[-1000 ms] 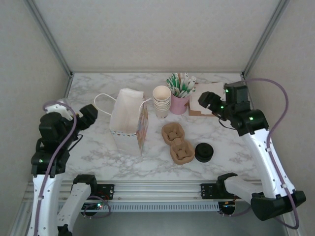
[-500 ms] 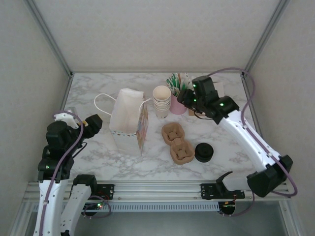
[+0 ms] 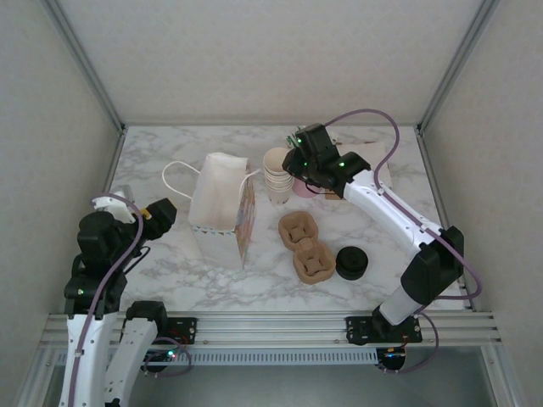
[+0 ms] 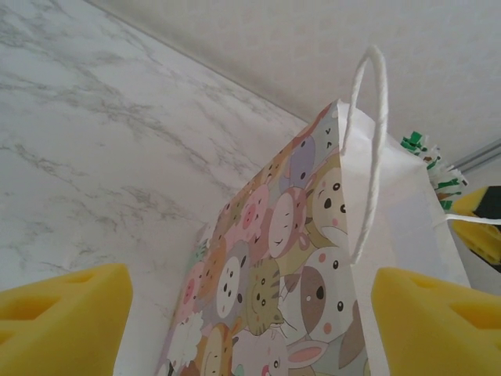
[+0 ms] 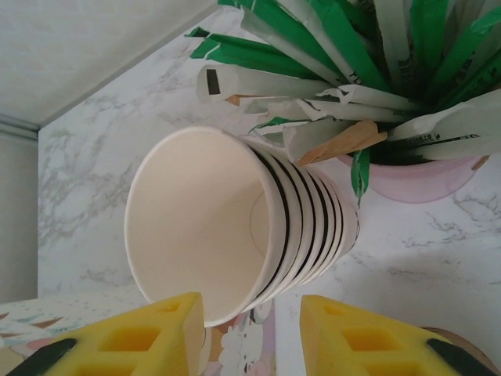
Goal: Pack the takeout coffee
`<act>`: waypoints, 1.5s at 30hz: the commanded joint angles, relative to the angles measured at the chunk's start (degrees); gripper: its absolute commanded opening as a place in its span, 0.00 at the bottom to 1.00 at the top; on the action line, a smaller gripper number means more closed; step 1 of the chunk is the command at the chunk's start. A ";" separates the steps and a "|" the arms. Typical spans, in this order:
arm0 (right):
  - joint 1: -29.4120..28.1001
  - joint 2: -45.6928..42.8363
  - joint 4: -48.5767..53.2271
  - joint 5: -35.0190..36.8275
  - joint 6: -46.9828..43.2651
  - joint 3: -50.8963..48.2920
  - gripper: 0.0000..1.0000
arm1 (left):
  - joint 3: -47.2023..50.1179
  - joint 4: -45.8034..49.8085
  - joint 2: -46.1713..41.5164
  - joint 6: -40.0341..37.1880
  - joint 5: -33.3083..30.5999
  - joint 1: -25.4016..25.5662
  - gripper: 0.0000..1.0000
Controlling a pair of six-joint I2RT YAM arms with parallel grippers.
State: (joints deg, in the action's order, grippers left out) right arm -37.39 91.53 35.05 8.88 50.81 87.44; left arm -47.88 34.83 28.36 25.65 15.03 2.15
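Note:
No lidded takeout coffee is in view. A stack of lidless cream paper cups (image 3: 278, 174) stands at the back centre. My right gripper (image 3: 294, 161) hovers open just over it; in the right wrist view its yellow pads (image 5: 156, 333) sit either side of the top cup's rim (image 5: 227, 227), holding nothing. A white paper bag (image 3: 222, 208) with cartoon animal print (image 4: 313, 258) stands open to the left. My left gripper (image 3: 158, 214) is open, facing the bag's side from the left, apart from it.
A pink cup (image 3: 310, 180) packed with green-wrapped straws (image 5: 368, 63) stands right beside the cup stack. One brown pulp two-cup carrier lies in the middle. A squat black stack of lids (image 3: 350, 263) sits to its right.
My right arm has swung left from the back right corner to above the cup stack. My left arm has shifted slightly, still facing the bag.

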 commanded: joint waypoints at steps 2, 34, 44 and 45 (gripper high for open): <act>-0.25 0.67 -1.12 3.26 2.10 0.94 0.35 | -0.42 -1.59 -0.76 -0.28 2.09 0.08 0.80; -0.67 6.10 -1.53 4.99 2.61 2.87 0.22 | 0.00 -1.87 -0.68 0.10 2.26 0.09 0.79; -0.70 6.97 -0.24 5.27 2.72 4.22 0.14 | 0.07 -1.86 -0.85 0.28 2.28 0.09 0.79; -0.68 7.00 -0.16 5.35 2.77 4.31 0.13 | 0.06 -1.89 -0.85 0.33 2.27 0.10 0.79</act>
State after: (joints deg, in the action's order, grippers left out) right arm -37.54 97.58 33.67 12.47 53.34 89.91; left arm -47.88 34.52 28.16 25.67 16.08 2.15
